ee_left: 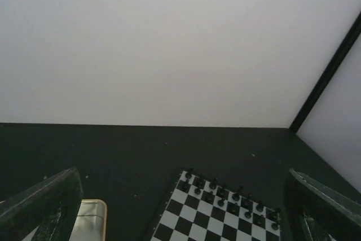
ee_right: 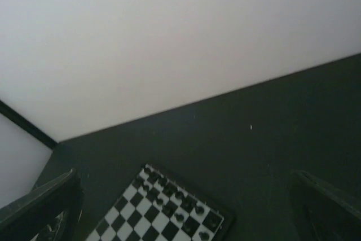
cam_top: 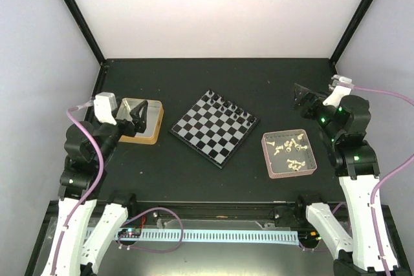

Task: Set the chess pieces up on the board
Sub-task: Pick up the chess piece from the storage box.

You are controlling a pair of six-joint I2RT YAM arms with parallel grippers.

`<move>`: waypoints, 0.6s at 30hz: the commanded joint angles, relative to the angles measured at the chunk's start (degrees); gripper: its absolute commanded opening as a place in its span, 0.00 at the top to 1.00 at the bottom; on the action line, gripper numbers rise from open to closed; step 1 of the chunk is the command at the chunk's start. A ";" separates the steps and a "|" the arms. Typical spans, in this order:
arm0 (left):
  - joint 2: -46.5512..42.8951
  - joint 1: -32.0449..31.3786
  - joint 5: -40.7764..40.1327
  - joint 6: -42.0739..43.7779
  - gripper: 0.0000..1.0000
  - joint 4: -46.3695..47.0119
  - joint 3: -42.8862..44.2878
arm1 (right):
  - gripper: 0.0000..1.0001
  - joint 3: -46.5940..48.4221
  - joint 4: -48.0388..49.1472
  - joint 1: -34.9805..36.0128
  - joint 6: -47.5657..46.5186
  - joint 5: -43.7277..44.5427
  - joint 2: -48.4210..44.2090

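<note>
The board [cam_top: 207, 135] lies turned at the table's middle. Small black chess pieces [cam_top: 230, 105] stand in two rows along its far edge; the other squares are bare. Several cream-white chess pieces [cam_top: 289, 150] lie loose in the pink tray [cam_top: 267, 157] to its right. My left gripper [cam_top: 138, 114] is open and empty, hovering over the yellow-rimmed tin [cam_top: 139, 139]. My right gripper [cam_top: 304, 98] is open and empty, raised behind the tray. The left wrist view shows the board [ee_left: 194, 224] and black pieces [ee_left: 225, 193] between its wide-apart fingers [ee_left: 48, 204]. The right wrist view shows the board [ee_right: 141, 218] too.
The tin stands left of the board, and its corner shows in the left wrist view [ee_left: 93, 218]. Black frame posts [cam_top: 74, 14] rise at the back corners against pale walls. A cable strip [cam_top: 213, 234] runs along the near edge between the arm bases.
</note>
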 commanded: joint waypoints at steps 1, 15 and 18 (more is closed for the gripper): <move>-0.62 1.32 7.02 -1.87 0.01 4.19 -1.10 | 0.01 -3.79 -1.86 -1.10 0.91 -6.13 -0.12; -6.44 2.03 19.46 -6.03 0.01 16.76 -11.80 | 0.15 -19.69 -0.41 -1.69 1.26 -4.67 1.99; -6.35 2.06 17.74 -5.44 0.01 15.96 -12.86 | 0.24 -20.14 -4.05 -1.70 1.05 0.21 4.14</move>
